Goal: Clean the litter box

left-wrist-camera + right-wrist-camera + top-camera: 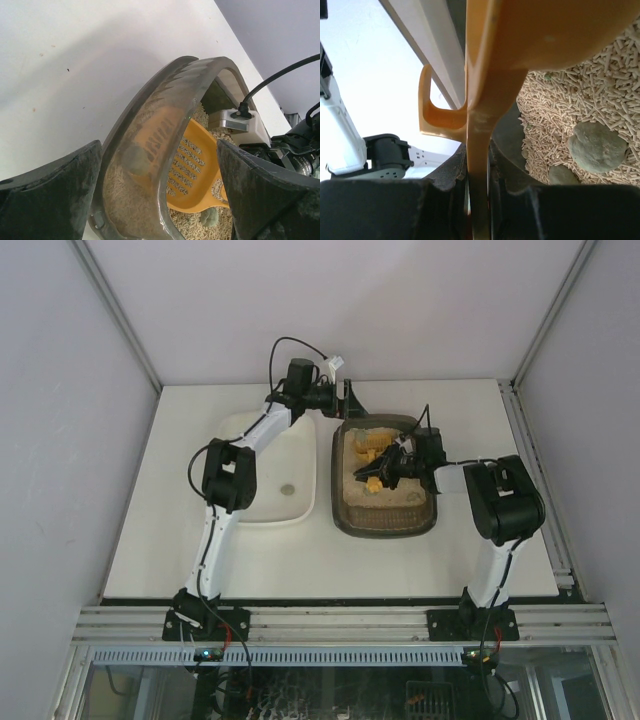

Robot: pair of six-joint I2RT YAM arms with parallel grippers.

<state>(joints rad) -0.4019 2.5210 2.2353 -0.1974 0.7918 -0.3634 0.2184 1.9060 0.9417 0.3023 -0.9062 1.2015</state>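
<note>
On table (pixel 450 570) centre-right, litter box (pixel 385 528) sits beside white tub (pixel 240 430). Right hand (pixel 384 474) grasps yellow scoop (pixel 372 454) in the litter. Left hand (pixel 345 400) is released, straddling the far rim. Clumps (pixel 597 147) not all scooped yet, so most work looks left.

The left gripper (pixel 157 150) has its dark fingers (pixel 50 195) spread wide, straddling the curved end wall of the litter box (pixel 165 85); inside, a yellow slotted scoop (pixel 192 165) lies on beige pellets (pixel 185 227); a grey-green clump (pixel 210 217) sits just beside it; the white table (pixel 75 60) lies beyond.
</note>
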